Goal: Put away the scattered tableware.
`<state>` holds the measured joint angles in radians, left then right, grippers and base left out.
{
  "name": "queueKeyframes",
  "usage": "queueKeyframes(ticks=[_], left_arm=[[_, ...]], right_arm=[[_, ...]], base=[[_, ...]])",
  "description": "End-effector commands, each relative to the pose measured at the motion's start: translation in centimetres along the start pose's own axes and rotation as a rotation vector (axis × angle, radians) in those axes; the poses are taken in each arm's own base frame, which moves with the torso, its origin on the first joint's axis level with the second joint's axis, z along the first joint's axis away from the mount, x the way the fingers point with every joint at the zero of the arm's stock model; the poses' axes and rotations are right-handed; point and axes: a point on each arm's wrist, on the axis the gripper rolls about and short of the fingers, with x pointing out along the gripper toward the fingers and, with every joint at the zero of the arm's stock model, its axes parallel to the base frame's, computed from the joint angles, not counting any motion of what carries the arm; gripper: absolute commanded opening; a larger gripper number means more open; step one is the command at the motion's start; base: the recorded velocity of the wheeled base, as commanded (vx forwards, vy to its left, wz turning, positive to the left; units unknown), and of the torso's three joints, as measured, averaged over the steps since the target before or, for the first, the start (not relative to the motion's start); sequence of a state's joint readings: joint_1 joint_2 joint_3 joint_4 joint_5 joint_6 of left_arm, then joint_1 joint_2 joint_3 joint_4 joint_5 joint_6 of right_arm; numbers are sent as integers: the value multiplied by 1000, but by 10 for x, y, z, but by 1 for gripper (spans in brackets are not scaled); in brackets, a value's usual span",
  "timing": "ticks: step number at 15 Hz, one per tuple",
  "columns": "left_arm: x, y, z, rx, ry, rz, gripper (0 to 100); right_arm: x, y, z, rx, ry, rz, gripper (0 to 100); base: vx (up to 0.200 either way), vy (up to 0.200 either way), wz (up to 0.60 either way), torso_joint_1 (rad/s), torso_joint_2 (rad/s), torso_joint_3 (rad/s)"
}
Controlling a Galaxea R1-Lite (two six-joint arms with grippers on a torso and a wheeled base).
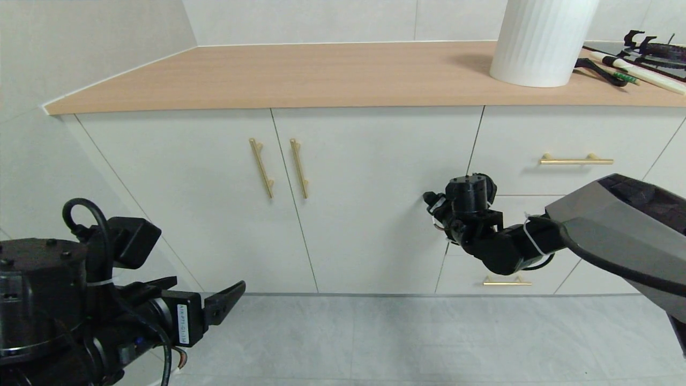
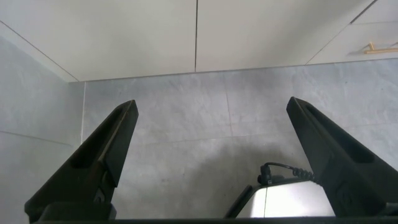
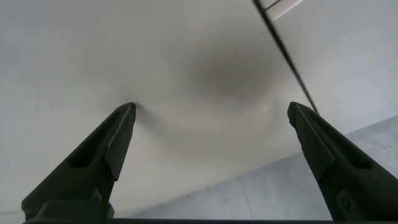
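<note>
Evidently the tableware is stowed already: left gripper [image 2: 211, 109] and right gripper [image 3: 211, 109] gape wide, empty, and no tableware lies scattered on the countertop [image 1: 295, 75].

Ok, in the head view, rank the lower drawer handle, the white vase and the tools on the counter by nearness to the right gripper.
From the right gripper:
1. Lower drawer handle, just below, slightly right.
2. White vase, on the counter above.
3. Tools, counter's far right end.
</note>
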<state>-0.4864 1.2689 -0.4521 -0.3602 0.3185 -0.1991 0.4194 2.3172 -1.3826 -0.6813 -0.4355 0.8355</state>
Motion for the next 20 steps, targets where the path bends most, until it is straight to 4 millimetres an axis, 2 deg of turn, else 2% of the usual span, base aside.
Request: queueKeyframes(ticks=[1, 2, 4, 6, 8, 11, 12, 14, 16, 17, 18, 19, 20], left_arm=[[0, 0, 0, 0, 0, 1, 100], [0, 0, 0, -1, -1, 0, 100], [0, 0, 0, -4, -2, 0, 100], [-1, 0, 0, -5, -4, -2, 100], [-4, 1, 2, -10, -21, -5, 100], [-25, 7, 7, -18, -102, -22, 100], [-36, 12, 1, -24, -123, -18, 100], [-65, 33, -29, -68, -176, 16, 100], [-80, 44, -51, -94, -202, 14, 100], [-95, 50, -58, -97, -271, 17, 100], [-110, 54, -61, -94, -344, 28, 100], [-124, 58, -62, -87, -391, 59, 100], [-134, 61, -66, -72, -409, 84, 100]], right_arm=[[-12, 8, 2, -1, 10, 23, 100], [-17, 9, 2, -3, 19, 30, 100], [-46, 15, 4, -19, 109, 100, 100], [-71, 17, 15, -55, 142, 168, 100], [-100, 14, 32, -119, 96, 234, 100], [-161, 12, 53, -236, -3, 360, 100], [-189, 8, 65, -296, -49, 389, 100], [-247, -14, 94, -424, -156, 405, 100], [-287, -31, 115, -443, -242, 422, 100], [-311, -48, 128, -489, -319, 373, 100], [-328, -74, 135, -564, -370, 263, 100], [-351, -94, 140, -606, -426, 224, 100], [-372, -104, 142, -611, -458, 246, 100]], base=[[0, 0, 0, 0, 0, 0], [0, 0, 0, 0, 0, 0], [0, 0, 0, 0, 0, 0], [0, 0, 0, 0, 0, 0], [0, 0, 0, 0, 0, 0], [0, 0, 0, 0, 0, 0], [0, 0, 0, 0, 0, 0], [0, 0, 0, 0, 0, 0], [0, 0, 0, 0, 0, 0], [0, 0, 0, 0, 0, 0], [0, 0, 0, 0, 0, 0], [0, 0, 0, 0, 0, 0], [0, 0, 0, 0, 0, 0]])
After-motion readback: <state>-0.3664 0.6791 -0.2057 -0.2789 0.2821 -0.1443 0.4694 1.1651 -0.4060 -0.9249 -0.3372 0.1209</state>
